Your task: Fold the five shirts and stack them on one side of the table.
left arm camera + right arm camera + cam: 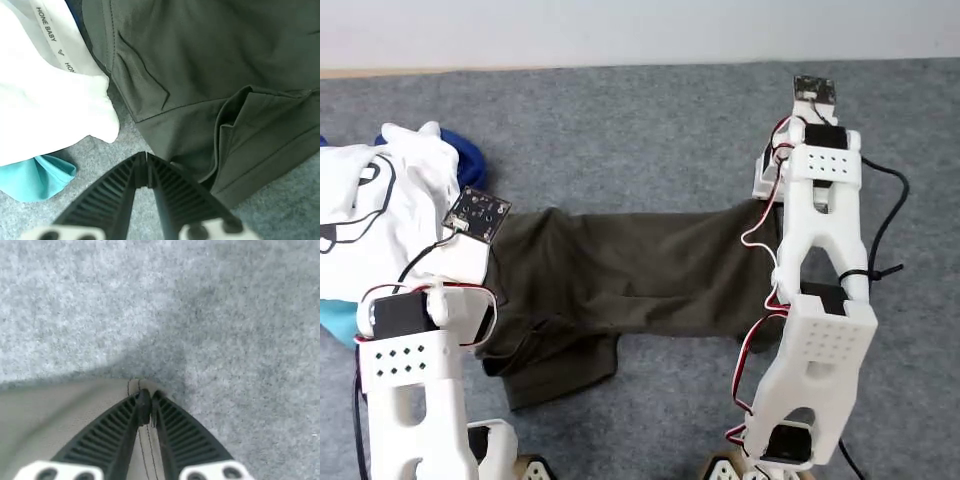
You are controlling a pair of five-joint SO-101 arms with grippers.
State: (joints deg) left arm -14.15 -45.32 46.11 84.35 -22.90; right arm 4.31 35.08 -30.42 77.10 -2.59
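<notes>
The right gripper (148,402) is clenched on the dark olive shirt (640,270). Its ribbed fingers (117,432) meet over a stitched hem, and a small corner of that hem pokes out just past the tips, onto the grey felt table cover (225,315). The left gripper (146,162) is closed too, fingertip against fingertip, with its tips right at the edge of the olive shirt near the sleeve. Whether any cloth is caught between them cannot be told.

From above, the olive shirt lies spread flat between the two arms, long side across the table. One short end is under the right arm (820,300) and the other is beside the left arm (415,370). A sleeve is folded out from its near edge, close to the left arm's base.

A crumpled white shirt (380,210) with dark line print touches the olive shirt's end on the left arm's side. A blue cloth (470,160) shows behind the white shirt, beyond the olive shirt's far corner. A teal cloth (35,180) pokes out from under the white shirt, just beside the olive shirt's sleeve end.
</notes>
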